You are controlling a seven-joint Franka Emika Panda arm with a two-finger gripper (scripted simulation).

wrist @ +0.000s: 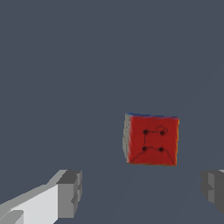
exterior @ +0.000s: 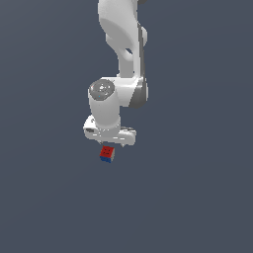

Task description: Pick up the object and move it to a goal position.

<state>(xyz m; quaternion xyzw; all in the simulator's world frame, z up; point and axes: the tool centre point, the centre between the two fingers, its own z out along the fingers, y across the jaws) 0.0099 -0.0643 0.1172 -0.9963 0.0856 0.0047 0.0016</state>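
The object (exterior: 106,153) is a tiny cube with a red dotted face on top, a blue face and a pale grey side. In the exterior view it sits just under the white hand of my gripper (exterior: 110,140). The wrist view looks down on the object (wrist: 152,140) and its red face with dark dots. My gripper (wrist: 142,192) is open. One grey fingertip (wrist: 70,194) and the other fingertip (wrist: 214,190) stand wide apart, and the cube lies off the line between them, touching neither. Nothing is held.
A plain dark grey-blue surface (exterior: 197,197) fills both views. The white arm (exterior: 121,44) comes down from the top of the exterior view. No other objects or edges show.
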